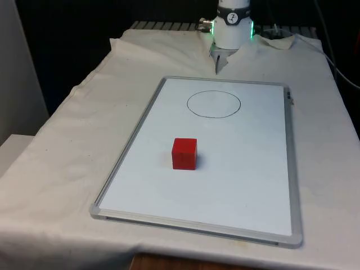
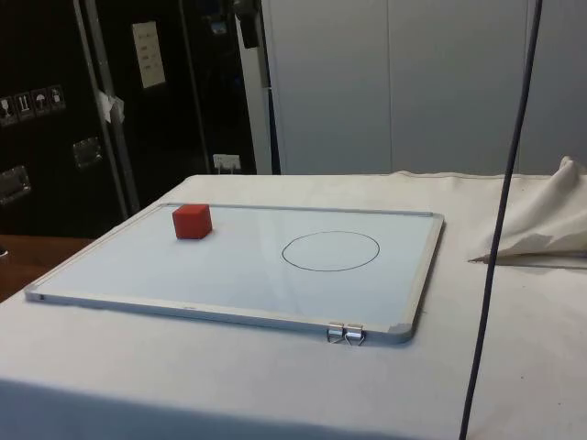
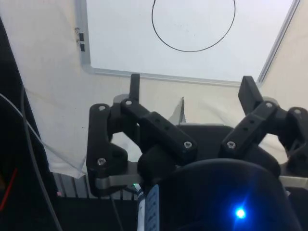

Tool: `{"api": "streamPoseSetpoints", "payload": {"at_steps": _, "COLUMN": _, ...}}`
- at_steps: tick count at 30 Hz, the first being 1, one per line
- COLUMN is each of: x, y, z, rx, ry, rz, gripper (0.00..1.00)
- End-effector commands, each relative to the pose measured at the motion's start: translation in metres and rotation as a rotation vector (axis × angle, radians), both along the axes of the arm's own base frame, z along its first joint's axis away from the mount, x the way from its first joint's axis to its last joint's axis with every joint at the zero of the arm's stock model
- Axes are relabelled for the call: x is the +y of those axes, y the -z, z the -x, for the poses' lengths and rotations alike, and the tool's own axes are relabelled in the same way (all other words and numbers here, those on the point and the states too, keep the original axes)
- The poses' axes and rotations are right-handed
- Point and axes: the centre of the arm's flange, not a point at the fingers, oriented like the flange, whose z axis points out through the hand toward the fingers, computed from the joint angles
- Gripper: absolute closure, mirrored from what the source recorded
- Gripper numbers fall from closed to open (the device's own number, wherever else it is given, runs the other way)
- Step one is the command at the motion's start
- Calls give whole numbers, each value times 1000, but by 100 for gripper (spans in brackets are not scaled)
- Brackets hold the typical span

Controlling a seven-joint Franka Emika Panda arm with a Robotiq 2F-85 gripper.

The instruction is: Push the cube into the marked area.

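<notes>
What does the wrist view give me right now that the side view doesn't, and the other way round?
The wrist view alone shows both gripper fingers, spread apart, hanging high over the whiteboard. The side view alone shows the red cube, sitting on the board well clear of the circle, towards dark cabinets. Both show the whiteboard with the drawn circle unoccupied, plus binder clips on the board's frame.

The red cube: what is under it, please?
The red cube rests on the whiteboard, outside the drawn circle. The whiteboard lies on the white cloth. The board surface beneath the cube is hidden.
</notes>
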Motion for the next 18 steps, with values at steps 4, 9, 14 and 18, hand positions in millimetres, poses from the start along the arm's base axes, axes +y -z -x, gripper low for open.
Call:
{"api": "streamPoseSetpoints", "payload": {"at_steps": 4, "x": 0, "y": 0, "z": 0, "rx": 0, "ry": 0, "rz": 0, "gripper": 10}}
{"api": "streamPoseSetpoints", "payload": {"at_steps": 9, "x": 0, "y": 0, "z": 0, "rx": 0, "ry": 0, "rz": 0, "gripper": 40}}
{"api": "streamPoseSetpoints", "payload": {"at_steps": 14, "x": 0, "y": 0, "z": 0, "rx": 0, "ry": 0, "rz": 0, "gripper": 60}}
{"api": "streamPoseSetpoints", "payload": {"at_steps": 18, "x": 0, "y": 0, "z": 0, "rx": 0, "ry": 0, "rz": 0, "gripper": 86}}
